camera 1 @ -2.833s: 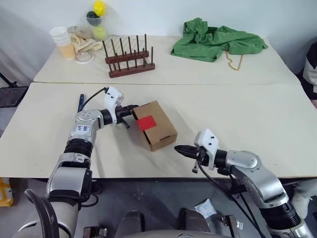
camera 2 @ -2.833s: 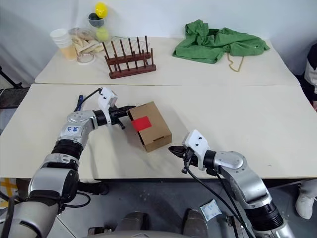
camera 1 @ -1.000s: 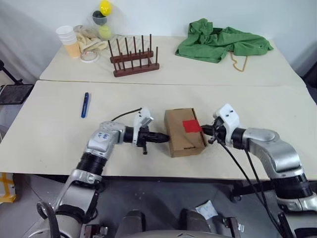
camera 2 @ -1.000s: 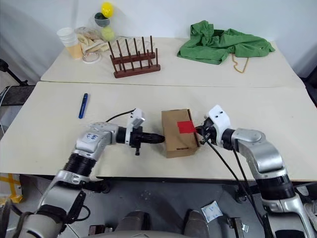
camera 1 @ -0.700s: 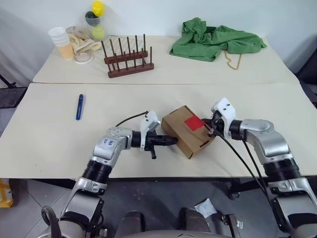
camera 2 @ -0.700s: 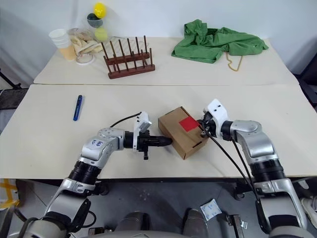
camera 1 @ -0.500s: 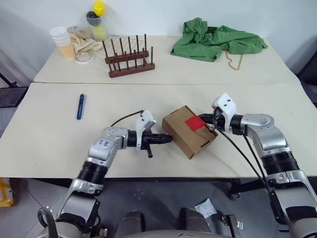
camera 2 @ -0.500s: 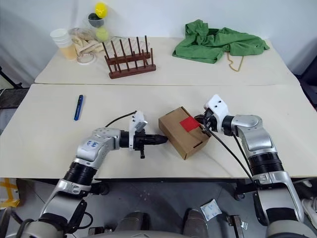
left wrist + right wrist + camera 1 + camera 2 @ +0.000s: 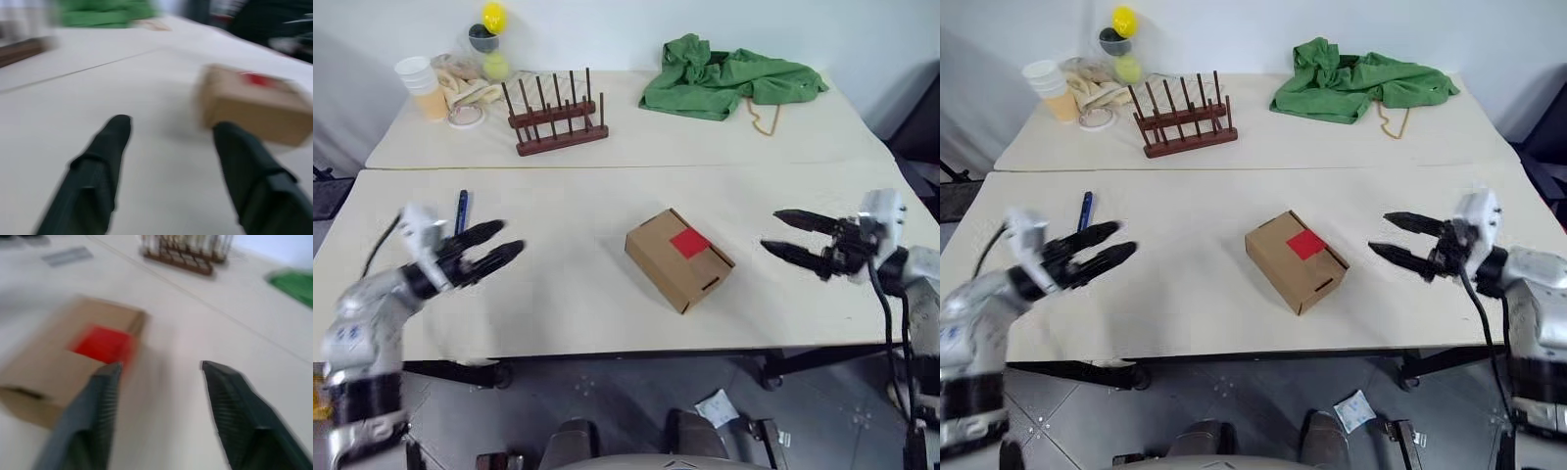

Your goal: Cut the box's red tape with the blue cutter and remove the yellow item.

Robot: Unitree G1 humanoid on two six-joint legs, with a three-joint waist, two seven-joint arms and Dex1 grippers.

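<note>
We count one box (image 9: 679,258) on the near bench (image 9: 578,294), lying closed and turned at an angle, with one red tape (image 9: 689,243) square on its top. One blue cutter (image 9: 462,210) lies near the bench's left edge, well apart from the box. On the far bench we see one wooden rack (image 9: 553,113) of upright pegs, one green cloth (image 9: 724,76), one stack of cups (image 9: 419,86), and a yellow ball (image 9: 494,17) above a cluster of small things. Our left gripper (image 9: 497,242) hovers just beside the cutter, pointing toward the box, its fingers spread wide and empty. Our right gripper (image 9: 782,233) hangs level on the box's right, well clear of it, pointing at it, likewise wide and empty. We can read no writing.
</note>
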